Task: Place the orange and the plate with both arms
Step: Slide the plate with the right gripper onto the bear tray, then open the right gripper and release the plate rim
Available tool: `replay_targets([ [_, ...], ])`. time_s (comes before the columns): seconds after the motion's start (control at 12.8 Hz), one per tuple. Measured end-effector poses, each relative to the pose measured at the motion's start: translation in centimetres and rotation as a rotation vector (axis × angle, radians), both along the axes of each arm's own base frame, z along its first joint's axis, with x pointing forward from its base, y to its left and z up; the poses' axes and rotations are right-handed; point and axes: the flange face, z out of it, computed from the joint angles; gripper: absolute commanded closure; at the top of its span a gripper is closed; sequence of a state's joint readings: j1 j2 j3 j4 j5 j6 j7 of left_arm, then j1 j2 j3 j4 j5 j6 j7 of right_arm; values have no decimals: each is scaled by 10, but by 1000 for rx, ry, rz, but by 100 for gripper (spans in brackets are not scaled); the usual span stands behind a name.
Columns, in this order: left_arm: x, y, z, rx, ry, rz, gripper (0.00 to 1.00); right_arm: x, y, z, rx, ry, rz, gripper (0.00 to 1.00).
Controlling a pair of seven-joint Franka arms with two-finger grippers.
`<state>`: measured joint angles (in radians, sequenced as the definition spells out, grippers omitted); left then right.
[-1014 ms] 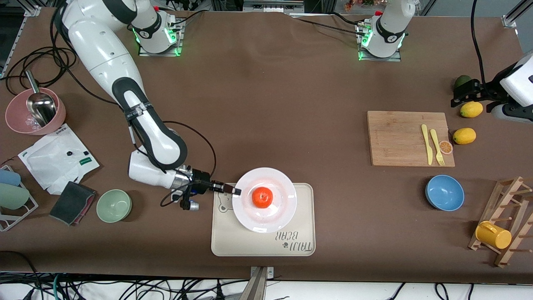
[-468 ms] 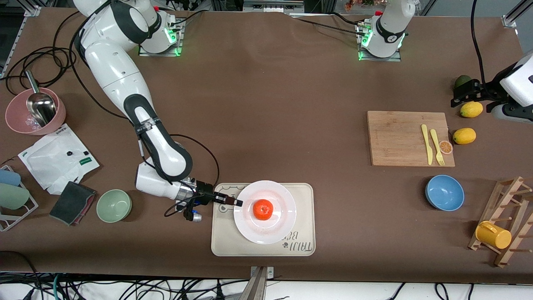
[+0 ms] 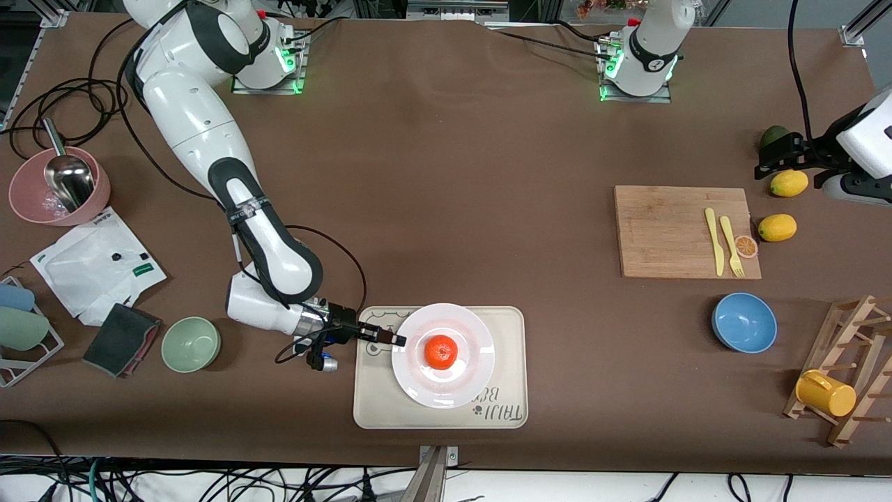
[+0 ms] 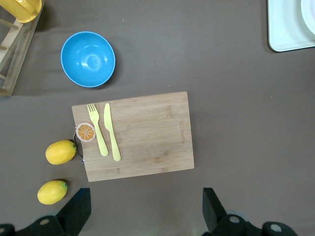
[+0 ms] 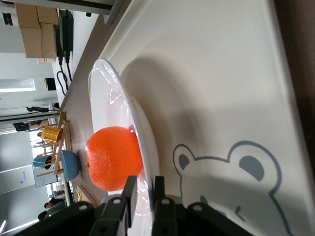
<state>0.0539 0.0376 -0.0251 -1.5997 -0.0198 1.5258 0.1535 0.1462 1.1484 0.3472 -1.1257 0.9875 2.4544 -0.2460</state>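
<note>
The white plate (image 3: 477,333) lies on the cream bear-print tray (image 3: 510,348) near the table's front edge, with the orange (image 3: 441,352) at its middle. My right gripper (image 3: 397,339) is opening at the plate's rim on the side toward the right arm's end. The right wrist view shows one finger on each face of the rim (image 5: 144,184), the orange (image 5: 113,157) on the plate (image 5: 106,98), and the tray (image 5: 206,73) under it. My left gripper (image 3: 782,153) waits open and empty (image 4: 142,214), up over the lemons at the left arm's end.
A wooden cutting board (image 3: 669,233) carries a yellow knife, a fork and an orange-slice disc (image 3: 746,245). Two lemons (image 3: 777,227), a blue bowl (image 3: 744,322) and a rack with a yellow mug (image 3: 826,392) are nearby. A green bowl (image 3: 191,343) sits beside the right arm.
The right gripper carried the plate with the orange nearer the front camera, to the tray's middle. In the last half second it barely moved. The left arm stayed still.
</note>
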Motion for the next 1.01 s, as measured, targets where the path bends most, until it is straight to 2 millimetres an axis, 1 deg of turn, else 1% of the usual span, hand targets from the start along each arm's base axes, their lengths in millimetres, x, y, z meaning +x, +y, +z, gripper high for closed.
replay_targets([
  [0.23, 0, 0, 0, 0, 0, 0, 0, -1, -1, -1, -34, -14, 28, 71],
  [0.39, 0, 0, 0, 0, 0, 0, 0, -11, 2, -5, -77, -13, 72, 70],
  [0.47, 0, 0, 0, 0, 0, 0, 0, -16, 4, -2, -92, -11, 89, 70],
  [0.62, 0, 0, 0, 0, 0, 0, 0, -23, 1, 14, -120, -17, 107, 70],
  [0.86, 0, 0, 0, 0, 0, 0, 0, -27, -19, 46, -188, -53, 139, 62],
  [1.01, 0, 0, 0, 0, 0, 0, 0, -37, -27, 60, -238, -66, 176, 62],
])
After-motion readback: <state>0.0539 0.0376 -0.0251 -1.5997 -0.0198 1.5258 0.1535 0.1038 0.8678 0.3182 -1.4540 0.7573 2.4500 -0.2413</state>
